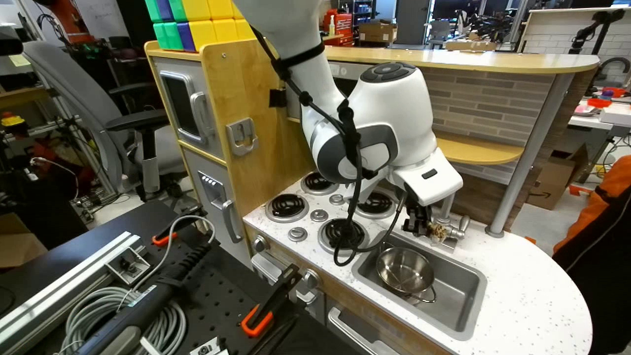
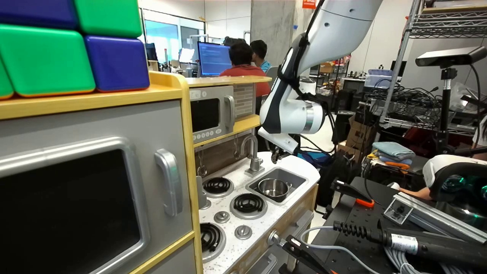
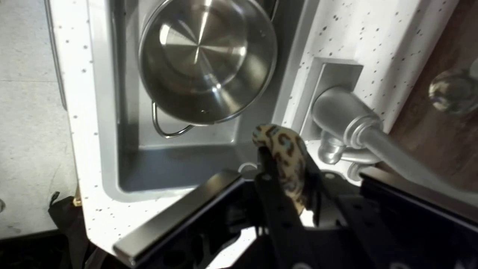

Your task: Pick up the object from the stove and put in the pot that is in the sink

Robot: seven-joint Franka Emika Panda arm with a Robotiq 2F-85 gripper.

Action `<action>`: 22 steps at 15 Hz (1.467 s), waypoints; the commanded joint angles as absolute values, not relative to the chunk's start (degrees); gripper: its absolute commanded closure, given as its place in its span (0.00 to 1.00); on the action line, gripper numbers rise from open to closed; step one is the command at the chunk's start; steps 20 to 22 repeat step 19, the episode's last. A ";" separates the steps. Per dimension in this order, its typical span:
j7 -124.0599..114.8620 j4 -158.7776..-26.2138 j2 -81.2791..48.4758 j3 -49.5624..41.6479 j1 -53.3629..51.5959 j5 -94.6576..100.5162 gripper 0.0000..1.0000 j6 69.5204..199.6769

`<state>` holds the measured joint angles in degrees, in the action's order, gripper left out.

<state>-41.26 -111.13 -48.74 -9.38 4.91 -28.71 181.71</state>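
Patterned object [image 3: 284, 153] clamped between gripper [image 3: 286, 164] fingers [image 3: 267, 166], presumably for transfer | pot [image 3: 209, 61] seated upright in sink [image 3: 179, 166], presumably as receptacle

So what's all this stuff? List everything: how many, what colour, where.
Pot: one, shiny silver, in the sink
Sink: one, grey, in the white counter
Faucet: one, silver, beside the sink
Stove burners: four, black, on the counter
Patterned object (kind unclear): one, tan and brown, between the fingers
Toy microwave: one, grey, above the counter
Cubes: several, green, blue and yellow, on the cabinet
Office chair: one, grey, near the cabinet
Clamps: at least two, black and orange, at the black table
Cable coil: one, grey, on the table
Metal bar: one, silver, on the table
People: at least two, red and blue shirts, background
Robot arm: one, white and grey, over the counter
Fingers: two, black, at the arm's end
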 commanded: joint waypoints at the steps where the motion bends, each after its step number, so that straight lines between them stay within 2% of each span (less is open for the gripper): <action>1: -41.19 -109.33 -47.84 -5.95 5.99 -29.53 0.49 181.25; 7: -37.74 -114.46 -41.31 4.62 13.70 -30.03 0.04 184.21; 8: -36.75 -116.45 -39.14 8.41 17.19 -29.09 0.01 185.14; 13: -32.29 -126.65 -28.48 31.76 38.11 -22.53 0.00 192.18; 16: -37.87 -129.36 -26.32 45.28 50.82 -13.10 0.00 190.30; 17: -34.90 -125.74 -28.55 38.46 43.73 -17.89 0.00 190.92; 22: -35.43 -126.49 -27.64 40.19 45.50 -17.32 0.00 190.84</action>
